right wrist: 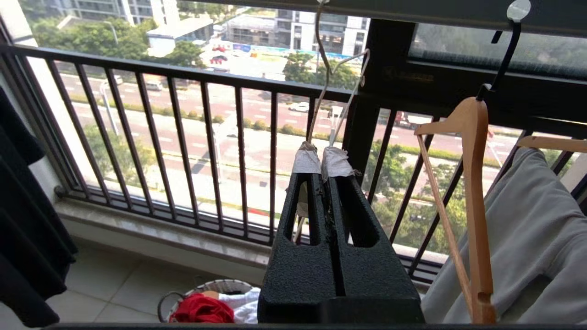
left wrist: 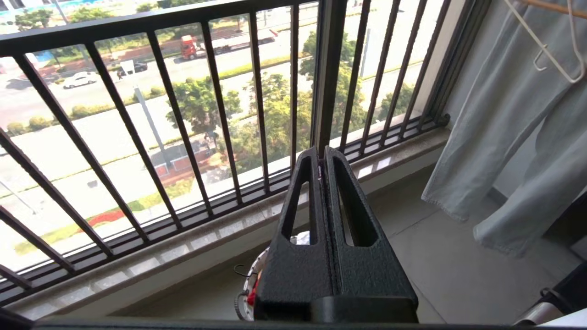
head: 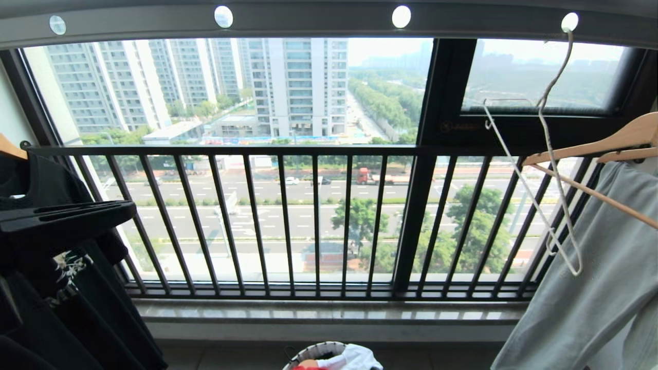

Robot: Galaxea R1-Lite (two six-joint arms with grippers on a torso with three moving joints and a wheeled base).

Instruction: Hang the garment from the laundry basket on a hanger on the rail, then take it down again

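Note:
A bare off-white wire hanger [head: 551, 154] hangs by its hook from a hole at the right end of the grey rail [head: 308, 20]. Nothing grips it. The red garment [right wrist: 202, 309] lies crumpled in the white laundry basket [right wrist: 220, 285] on the floor below, next to white cloth. My right gripper [right wrist: 321, 158] is shut and empty, its taped tips pointing level towards the hanger [right wrist: 318, 103]; it is outside the head view. The left gripper [left wrist: 321, 151], also shut and empty, hovers above the basket [left wrist: 250, 284] and reaches in at the head view's left edge [head: 131, 208].
Light wooden hangers [head: 606, 144] carry a pale grey-green garment [head: 591, 288] right beside the wire hanger. A black printed T-shirt [head: 61, 288] hangs at the left. The black railing [head: 288, 216] and stone sill [head: 329, 313] close off the front.

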